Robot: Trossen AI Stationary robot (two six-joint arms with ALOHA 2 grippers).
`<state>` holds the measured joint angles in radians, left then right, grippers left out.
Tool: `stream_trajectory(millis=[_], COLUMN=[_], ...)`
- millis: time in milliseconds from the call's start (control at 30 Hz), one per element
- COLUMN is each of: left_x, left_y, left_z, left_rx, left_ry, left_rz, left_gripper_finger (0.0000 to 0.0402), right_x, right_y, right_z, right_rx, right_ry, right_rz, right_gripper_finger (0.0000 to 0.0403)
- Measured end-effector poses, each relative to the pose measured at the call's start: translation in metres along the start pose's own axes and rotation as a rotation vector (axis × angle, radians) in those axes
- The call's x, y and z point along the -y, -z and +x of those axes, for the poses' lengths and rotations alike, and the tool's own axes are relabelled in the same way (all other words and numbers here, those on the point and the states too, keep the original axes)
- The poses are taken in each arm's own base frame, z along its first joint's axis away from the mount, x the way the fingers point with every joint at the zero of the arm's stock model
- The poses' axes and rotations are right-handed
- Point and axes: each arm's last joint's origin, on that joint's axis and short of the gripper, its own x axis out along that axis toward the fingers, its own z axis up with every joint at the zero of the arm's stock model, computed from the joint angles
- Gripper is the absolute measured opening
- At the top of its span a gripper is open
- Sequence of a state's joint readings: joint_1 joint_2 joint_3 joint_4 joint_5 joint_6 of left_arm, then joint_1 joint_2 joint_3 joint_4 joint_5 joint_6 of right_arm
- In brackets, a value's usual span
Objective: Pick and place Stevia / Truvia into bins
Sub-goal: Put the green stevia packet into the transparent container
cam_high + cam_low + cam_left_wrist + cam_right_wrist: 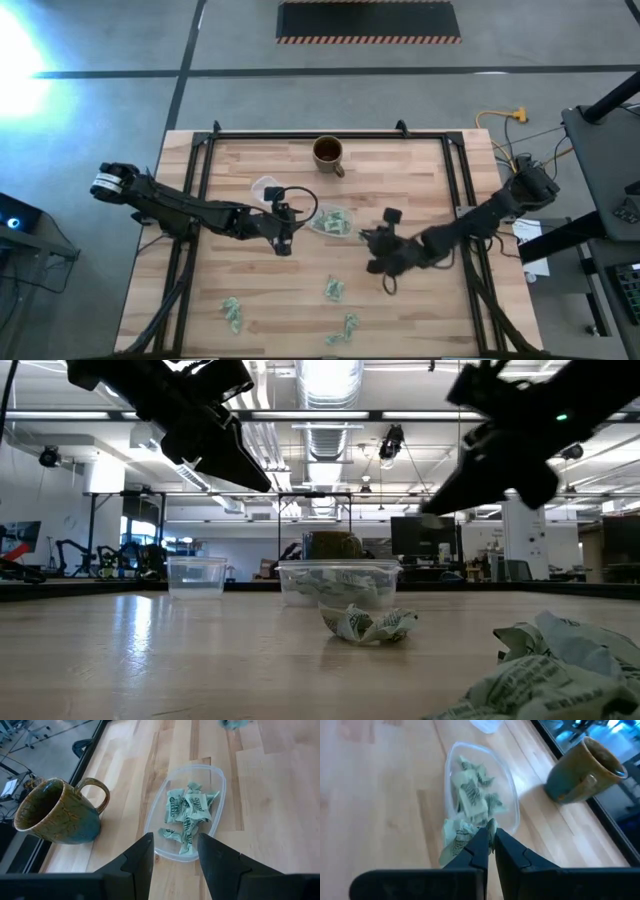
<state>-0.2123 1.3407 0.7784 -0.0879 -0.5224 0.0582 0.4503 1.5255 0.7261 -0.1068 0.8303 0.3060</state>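
With a sachet (456, 836) pinched in your right gripper (491, 840) just short of the tub (512, 802), carry it over the rim before letting go, and keep your spread, empty left gripper (175, 852) hovering clear beside the tub.

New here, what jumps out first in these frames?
The clear tub mid-table, already holding a heap of green-and-white sachets, with both claws close by: the left claw open, the right claw shut, a sachet at its tip. Next, the brown mug at the far edge and loose packets toward the near edge.
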Motion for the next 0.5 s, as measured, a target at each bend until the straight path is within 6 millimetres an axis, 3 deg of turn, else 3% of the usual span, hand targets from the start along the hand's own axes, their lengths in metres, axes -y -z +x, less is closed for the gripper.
stream_trajectory(millis=[300, 500], left_x=[0.0, 0.0], left_y=[0.001, 0.001], left_z=[0.0, 0.0], left_rx=[-0.005, -0.008], left_ry=[0.0, 0.0], left_rz=[0.003, 0.005], left_gripper_finger=[0.0136, 0.0136], right_x=[0.028, 0.046], right_y=[-0.017, -0.014], right_z=[0.05, 0.064], right_rx=[0.028, -0.016], right_ry=[-0.062, -0.063], right_rz=[0.007, 0.045], right_gripper_finger=[0.0013, 0.0013])
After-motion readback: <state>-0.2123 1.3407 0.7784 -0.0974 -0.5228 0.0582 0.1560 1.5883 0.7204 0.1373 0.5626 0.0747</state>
